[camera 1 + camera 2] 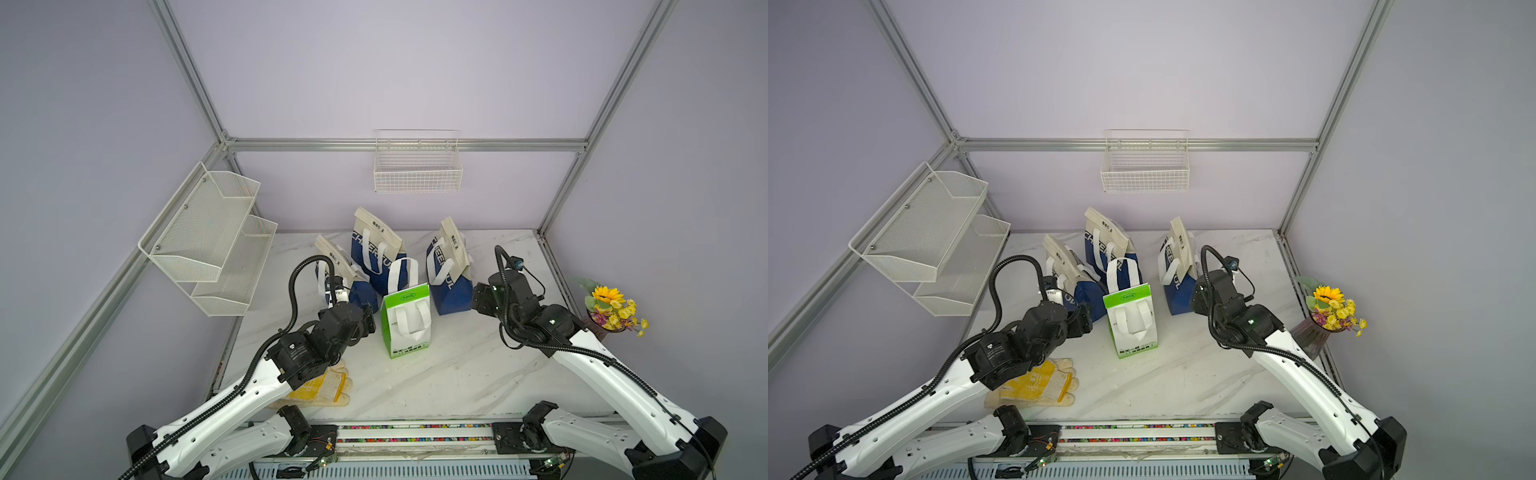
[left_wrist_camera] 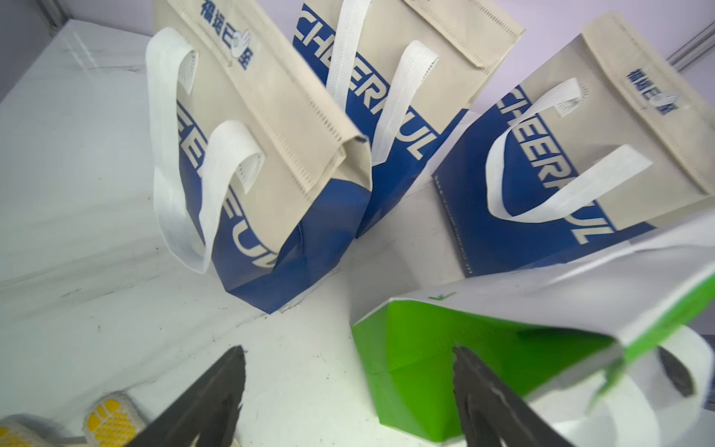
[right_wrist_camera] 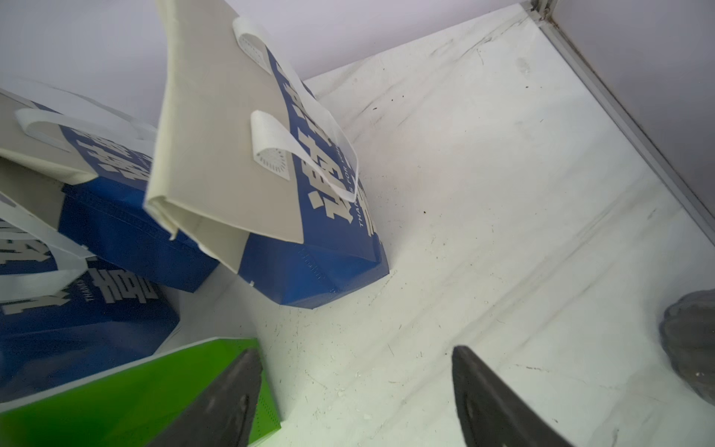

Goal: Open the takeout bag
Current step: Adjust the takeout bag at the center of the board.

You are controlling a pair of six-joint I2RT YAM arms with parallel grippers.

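At the centre of the marble table (image 1: 457,374), the green-and-white takeout bag (image 1: 406,322) stands upright in front of three blue-and-beige bags (image 1: 376,249), with its top pressed flat. We position the left gripper (image 2: 348,350) and the right gripper (image 3: 356,350) on either side of it, jaws apart and empty. We judge that this flanking stance lets each gripper take one side and spread the mouth.

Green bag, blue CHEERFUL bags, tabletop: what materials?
Green bag: likely non-woven fabric, matte; soft strap handles, creased sides. Blue bags: same look, with dimpled embossing on handles and seam lines. Tabletop: marble-patterned, smooth, faint sheen; stone or laminate, cannot tell.
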